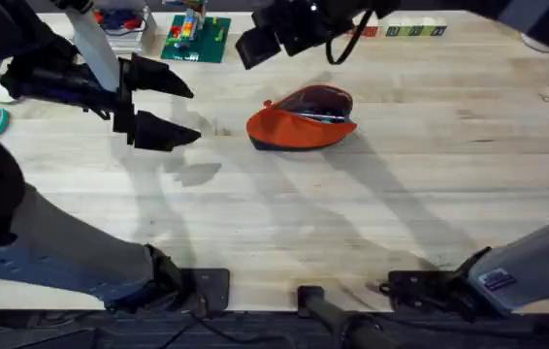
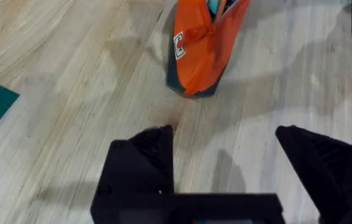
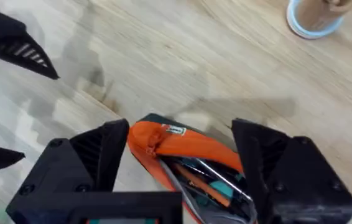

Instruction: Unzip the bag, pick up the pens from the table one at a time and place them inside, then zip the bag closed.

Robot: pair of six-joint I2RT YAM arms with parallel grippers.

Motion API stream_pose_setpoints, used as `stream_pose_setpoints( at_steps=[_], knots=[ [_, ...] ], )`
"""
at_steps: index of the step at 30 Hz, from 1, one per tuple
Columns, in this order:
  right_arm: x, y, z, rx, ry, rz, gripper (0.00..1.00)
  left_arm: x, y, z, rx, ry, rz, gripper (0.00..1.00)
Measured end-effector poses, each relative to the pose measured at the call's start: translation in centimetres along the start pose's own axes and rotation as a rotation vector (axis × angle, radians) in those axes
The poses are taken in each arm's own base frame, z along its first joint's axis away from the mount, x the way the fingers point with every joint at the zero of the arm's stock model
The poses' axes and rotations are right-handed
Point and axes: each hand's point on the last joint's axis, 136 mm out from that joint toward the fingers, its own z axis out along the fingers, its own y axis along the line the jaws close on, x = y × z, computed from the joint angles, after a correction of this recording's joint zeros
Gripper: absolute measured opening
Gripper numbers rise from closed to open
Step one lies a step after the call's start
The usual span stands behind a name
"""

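Orange fabric bag (image 1: 301, 121), centre frame on the counter (image 1: 371, 223), gapes limp; likely light and floppy, best pinched at its zipper end. Left hand (image 1: 179, 111) and right hand (image 3: 179, 146) both spread, empty.

Pale plank table (image 1: 371, 223) — open orange bag (image 1: 299, 121) (mid-table), green board (image 1: 197, 39) at the far edge

bag (image 1: 299, 123): matt orange cloth | table (image 1: 371, 213): grainy wood, probably unvarnished
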Motion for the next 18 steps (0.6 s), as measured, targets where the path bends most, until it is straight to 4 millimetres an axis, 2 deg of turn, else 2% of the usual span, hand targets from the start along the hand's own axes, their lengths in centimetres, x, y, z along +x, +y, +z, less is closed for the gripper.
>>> stream_pose_setpoints(
  at_steps=[4,11,18],
  knots=[
    [0.4,0.6,0.7,-0.005,0.016,-0.007,0.997,0.0,0.0,0.0,0.000,0.000,0.000,0.993],
    [2.0,1.0,3.5,-0.003,0.088,-0.001,0.997,0.0,0.0,0.0,0.000,0.000,0.000,0.993],
    [2.4,1.5,4.0,-0.008,0.101,-0.007,0.998,0.0,0.0,0.0,0.001,0.000,-0.001,0.993]
  ],
)
